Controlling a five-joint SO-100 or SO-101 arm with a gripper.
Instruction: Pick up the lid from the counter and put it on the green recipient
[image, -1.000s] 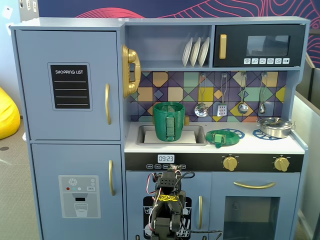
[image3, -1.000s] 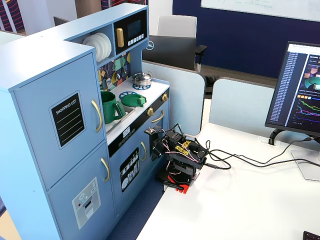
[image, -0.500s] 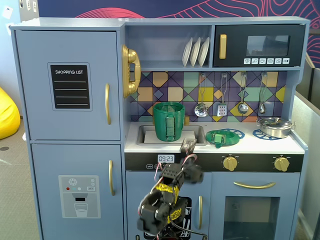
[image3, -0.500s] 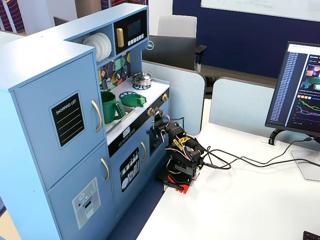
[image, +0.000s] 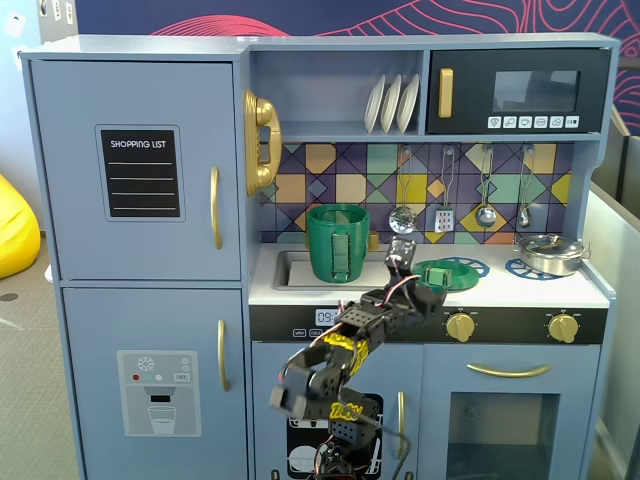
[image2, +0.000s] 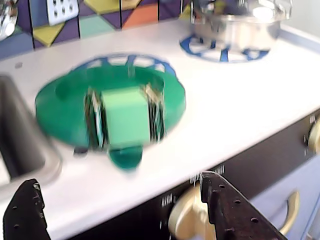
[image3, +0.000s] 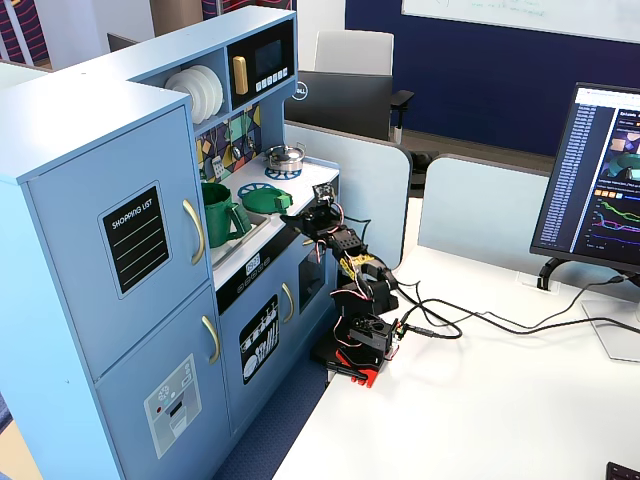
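I see the green recipient (image: 338, 243) standing upright in the sink at the counter's left end in a fixed view, well apart from the silver pot (image: 549, 253) on the blue burner ring at the right end. The lid (image2: 112, 102) lies flat on the white counter between them, over the other blue ring and near the front edge. My gripper (image2: 120, 212) hangs just off that front edge, fingers spread wide and empty.

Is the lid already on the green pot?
No, the lid lies on the counter over a blue burner ring, right of the green pot.
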